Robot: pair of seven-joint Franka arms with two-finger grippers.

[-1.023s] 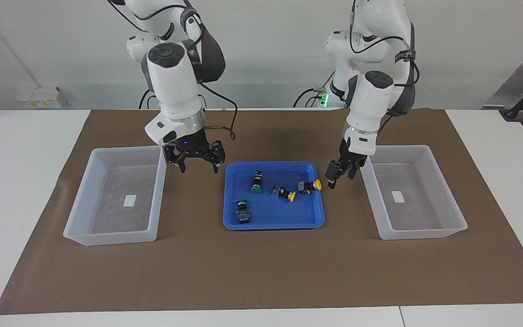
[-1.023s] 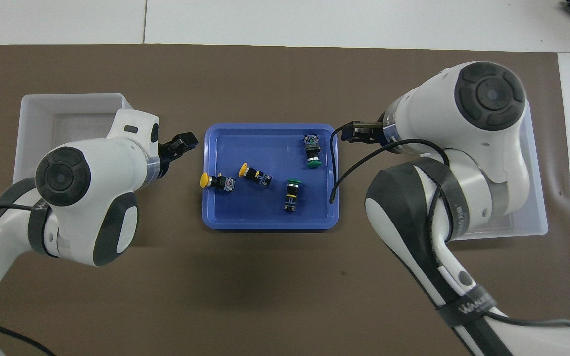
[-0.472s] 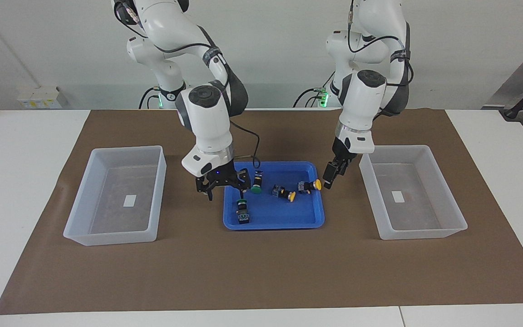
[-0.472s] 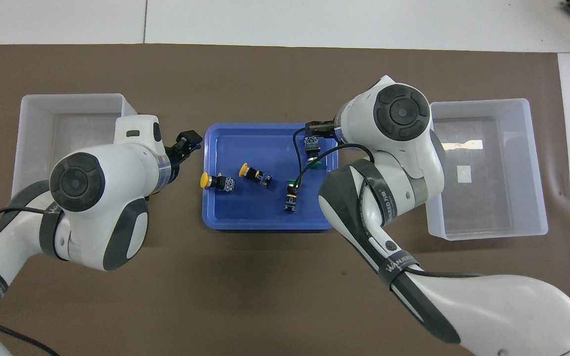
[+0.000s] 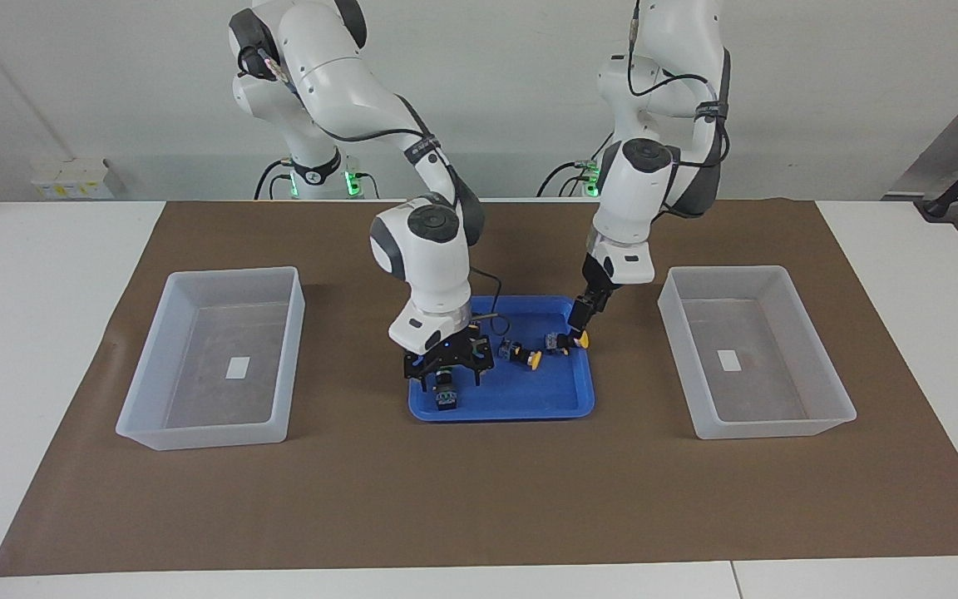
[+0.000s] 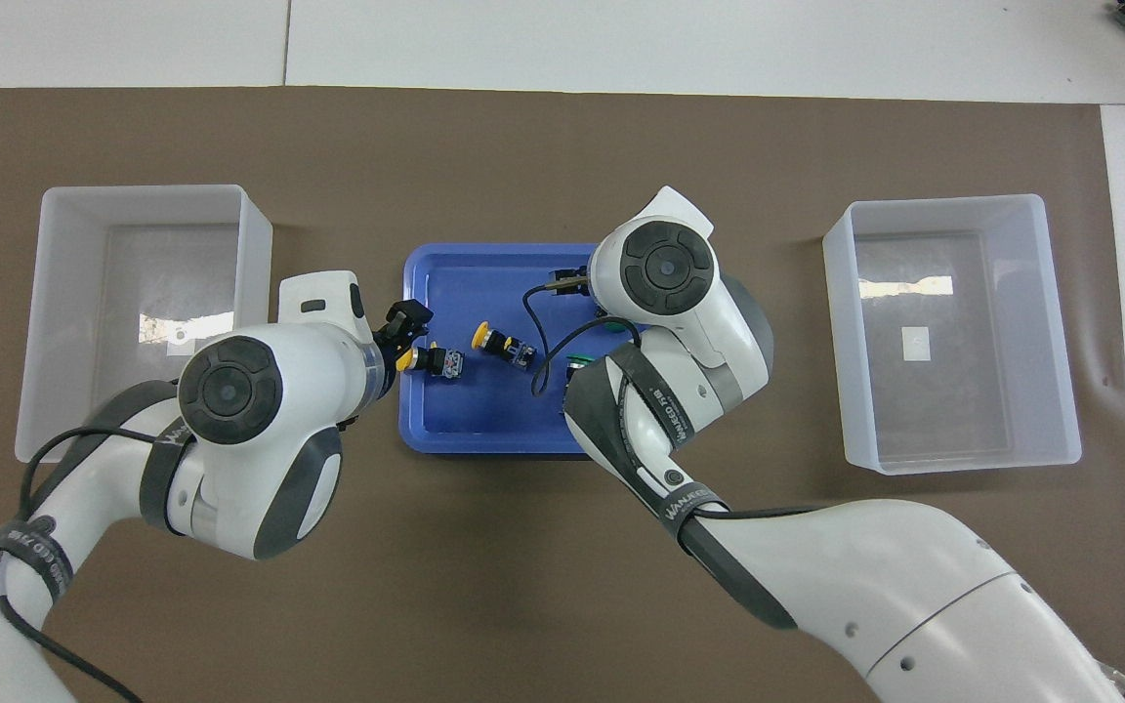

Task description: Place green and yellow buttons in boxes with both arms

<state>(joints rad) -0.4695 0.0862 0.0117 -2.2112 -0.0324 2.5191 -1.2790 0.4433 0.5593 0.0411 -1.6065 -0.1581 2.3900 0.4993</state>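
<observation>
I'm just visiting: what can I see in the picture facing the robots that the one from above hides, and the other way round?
Only the facing view: the right gripper, fingers spread, low over a green button in the blue tray; from above, that arm's wrist covers it. Only the overhead view: slivers of two green caps peeking from under that wrist. Both: the left gripper, open, at a yellow button; a second yellow button; two boxes holding no buttons.
</observation>
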